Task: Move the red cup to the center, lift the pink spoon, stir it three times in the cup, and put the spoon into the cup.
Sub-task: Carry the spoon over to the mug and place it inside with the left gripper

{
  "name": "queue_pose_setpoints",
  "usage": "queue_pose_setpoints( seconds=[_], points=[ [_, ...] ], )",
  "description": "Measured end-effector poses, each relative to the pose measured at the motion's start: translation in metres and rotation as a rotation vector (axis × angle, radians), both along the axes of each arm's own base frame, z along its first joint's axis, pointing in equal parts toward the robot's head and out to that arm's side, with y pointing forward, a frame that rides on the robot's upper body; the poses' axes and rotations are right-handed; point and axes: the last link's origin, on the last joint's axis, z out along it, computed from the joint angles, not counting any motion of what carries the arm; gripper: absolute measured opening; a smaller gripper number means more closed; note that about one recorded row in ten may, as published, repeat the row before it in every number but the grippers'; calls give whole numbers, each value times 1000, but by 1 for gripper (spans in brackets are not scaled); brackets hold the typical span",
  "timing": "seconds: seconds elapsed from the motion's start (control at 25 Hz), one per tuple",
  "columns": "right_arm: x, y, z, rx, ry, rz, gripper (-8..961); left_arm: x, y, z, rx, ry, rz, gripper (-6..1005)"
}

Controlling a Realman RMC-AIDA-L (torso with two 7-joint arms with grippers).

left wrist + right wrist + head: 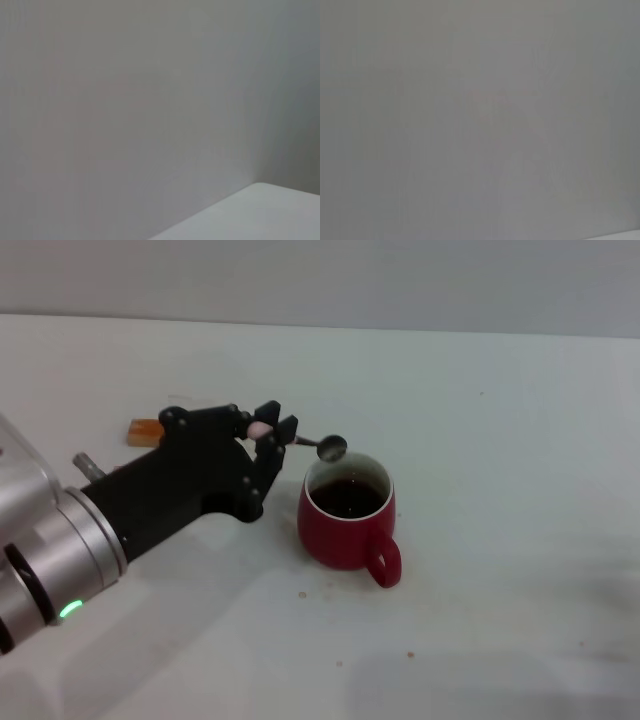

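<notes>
The red cup stands on the white table near the middle of the head view, handle toward me, dark liquid inside. My left gripper is shut on the pink spoon and holds it in the air just left of the cup. The spoon's pink handle is between the fingers and its grey bowl end hangs over the cup's far left rim. The right gripper is out of view. Both wrist views show only a blank grey wall and a strip of table.
An orange block lies on the table behind my left arm. A small grey piece sits beside the arm. A few crumbs lie in front of the cup.
</notes>
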Motion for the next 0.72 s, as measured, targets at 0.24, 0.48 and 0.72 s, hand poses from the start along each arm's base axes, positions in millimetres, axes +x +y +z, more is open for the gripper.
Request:
queue_pose_setpoints(
  seconds=[0.24, 0.48, 0.72],
  points=[
    [1, -1, 0, -4, -1, -1, 0, -4, -4, -13, -19, 25, 27, 144],
    [1, -3, -1, -7, -4, -3, 1, -12, -3, -22, -20, 51, 62, 145],
    [2, -4, -1, -10, -4, -6, 0, -22, 3, -30, -13, 59, 96, 144]
  ],
)
